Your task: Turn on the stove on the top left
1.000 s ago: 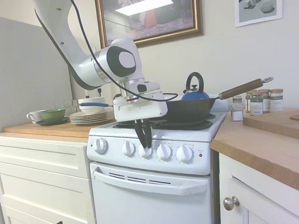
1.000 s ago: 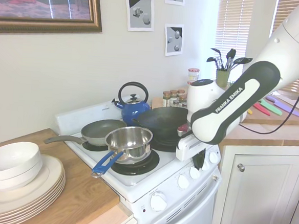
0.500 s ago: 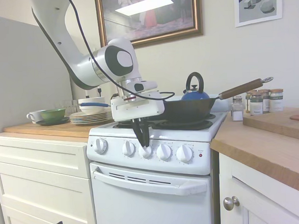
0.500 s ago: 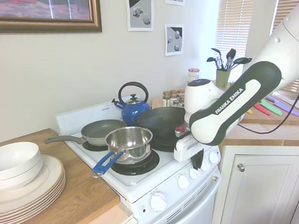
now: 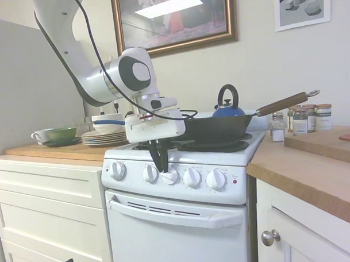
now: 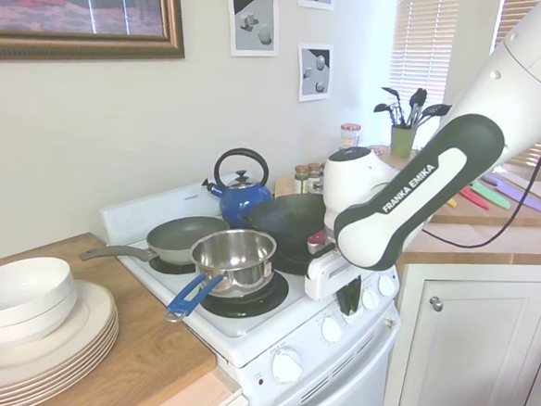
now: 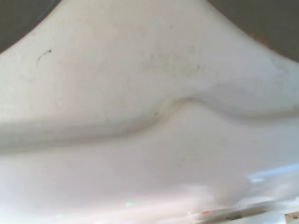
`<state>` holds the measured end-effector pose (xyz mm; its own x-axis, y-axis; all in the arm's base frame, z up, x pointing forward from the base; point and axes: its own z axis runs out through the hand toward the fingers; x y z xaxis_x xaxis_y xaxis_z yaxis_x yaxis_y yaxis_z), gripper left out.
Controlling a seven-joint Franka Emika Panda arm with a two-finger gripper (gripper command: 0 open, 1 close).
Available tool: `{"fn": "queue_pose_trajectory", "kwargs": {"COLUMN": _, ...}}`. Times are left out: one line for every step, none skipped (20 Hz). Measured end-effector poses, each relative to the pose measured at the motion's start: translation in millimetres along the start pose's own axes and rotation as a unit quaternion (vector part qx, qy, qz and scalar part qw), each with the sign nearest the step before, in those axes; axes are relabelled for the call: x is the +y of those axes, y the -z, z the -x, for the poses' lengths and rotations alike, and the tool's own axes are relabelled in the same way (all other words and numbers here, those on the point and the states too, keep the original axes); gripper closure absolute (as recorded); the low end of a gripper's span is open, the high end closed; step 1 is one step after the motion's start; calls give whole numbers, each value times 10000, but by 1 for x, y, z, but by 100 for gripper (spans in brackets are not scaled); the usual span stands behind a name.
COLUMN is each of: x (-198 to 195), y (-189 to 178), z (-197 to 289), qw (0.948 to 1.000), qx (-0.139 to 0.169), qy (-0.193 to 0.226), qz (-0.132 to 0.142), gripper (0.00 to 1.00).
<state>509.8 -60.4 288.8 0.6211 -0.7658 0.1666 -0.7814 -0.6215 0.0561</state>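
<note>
A white stove (image 5: 183,194) stands between wooden counters, five round knobs in a row across its near front panel; the gripper (image 5: 160,163) points down at that panel, its tips between the second knob (image 5: 150,173) and the middle knob (image 5: 170,176). To do this step well, it should probably settle squarely on one knob, then twist slowly without slipping. The dark fingers (image 5: 158,156) sit nearly closed, apparently grasping nothing, just beside the middle knob.

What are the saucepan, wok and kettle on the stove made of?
Saucepan: polished metal, likely stainless steel; mirror-like reflections, with a blue, probably plastic-coated handle.
Wok: dark matte metal, possibly carbon steel or nonstick; brown wooden-looking handle.
Kettle: glossy blue, likely enamelled metal; black handle.
</note>
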Motion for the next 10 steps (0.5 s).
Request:
{"fn": "queue_pose_trajectory", "kwargs": {"x": 0, "y": 0, "z": 0, "qw": 10000, "qx": -5, "qy": -10, "qz": -6, "gripper": 100}}
{"fn": "queue_pose_trajectory", "kwargs": {"x": 0, "y": 0, "z": 0, "qw": 10000, "qx": -9, "qy": -20, "qz": -12, "gripper": 100}}
{"fn": "queue_pose_trajectory", "kwargs": {"x": 0, "y": 0, "z": 0, "qw": 10000, "qx": -13, "qy": -28, "qz": -16, "gripper": 100}}
{"fn": "queue_pose_trajectory", "kwargs": {"x": 0, "y": 0, "z": 0, "qw": 10000, "qx": -23, "qy": -47, "qz": -26, "gripper": 100}}
{"fn": "queue_pose_trajectory", "kwargs": {"x": 0, "y": 0, "z": 0, "qw": 10000, "qx": -40, "qy": -76, "qz": -40, "gripper": 100}}
{"fn": "queue_pose_trajectory", "kwargs": {"x": 0, "y": 0, "z": 0, "qw": 9999, "qx": -60, "qy": -107, "qz": -55, "gripper": 100}}
{"fn": "queue_pose_trajectory", "kwargs": {"x": -1, "y": 0, "z": 0, "qw": 9998, "qx": -93, "qy": -146, "qz": -78, "gripper": 100}}
{"fn": "queue_pose_trajectory", "kwargs": {"x": -1, "y": 0, "z": 1, "qw": 9997, "qx": -119, "qy": -170, "qz": -94, "gripper": 100}}
{"fn": "queue_pose_trajectory", "kwargs": {"x": -1, "y": 0, "z": 1, "qw": 9997, "qx": -136, "qy": -189, "qz": -108, "gripper": 100}}
{"fn": "queue_pose_trajectory", "kwargs": {"x": -1, "y": -1, "z": 1, "qw": 9996, "qx": -144, "qy": -199, "qz": -113, "gripper": 100}}
